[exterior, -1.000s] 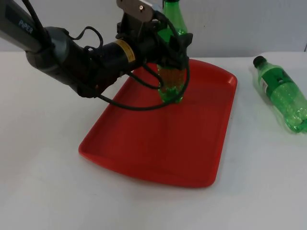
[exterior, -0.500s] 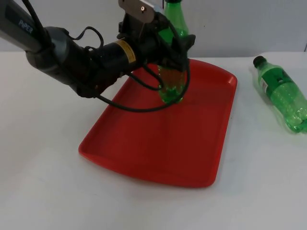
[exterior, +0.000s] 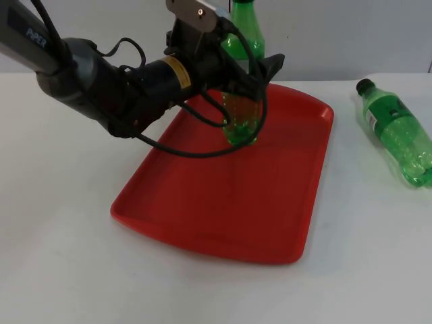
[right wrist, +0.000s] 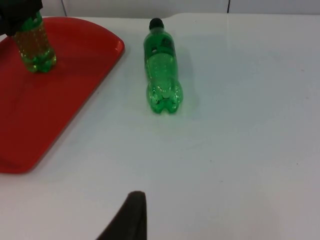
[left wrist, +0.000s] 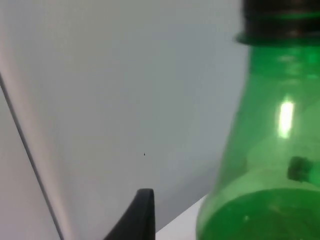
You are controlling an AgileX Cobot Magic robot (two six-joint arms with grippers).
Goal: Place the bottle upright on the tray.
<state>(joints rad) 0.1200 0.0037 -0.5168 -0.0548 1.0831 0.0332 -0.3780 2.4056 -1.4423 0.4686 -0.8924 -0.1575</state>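
Observation:
A green plastic bottle (exterior: 241, 128) stands upright on the far part of the red tray (exterior: 223, 209). My left gripper (exterior: 247, 64) is open around the bottle's upper body, its fingers spread off the sides. The left wrist view has the bottle's neck and black cap (left wrist: 270, 150) close up beside one black fingertip (left wrist: 137, 215). The right wrist view takes in the same bottle (right wrist: 34, 47) on the tray (right wrist: 45, 110). My right gripper (right wrist: 131, 220) waits high over the white table, to the right of the tray.
A second green bottle (exterior: 398, 131) lies on its side on the table right of the tray, cap toward the wall; it is also in the right wrist view (right wrist: 161, 67). The grey partition wall stands just behind the tray.
The left gripper's fingers have spread apart and let go of the upright bottle, which stays standing on the tray. The lying bottle has not moved.

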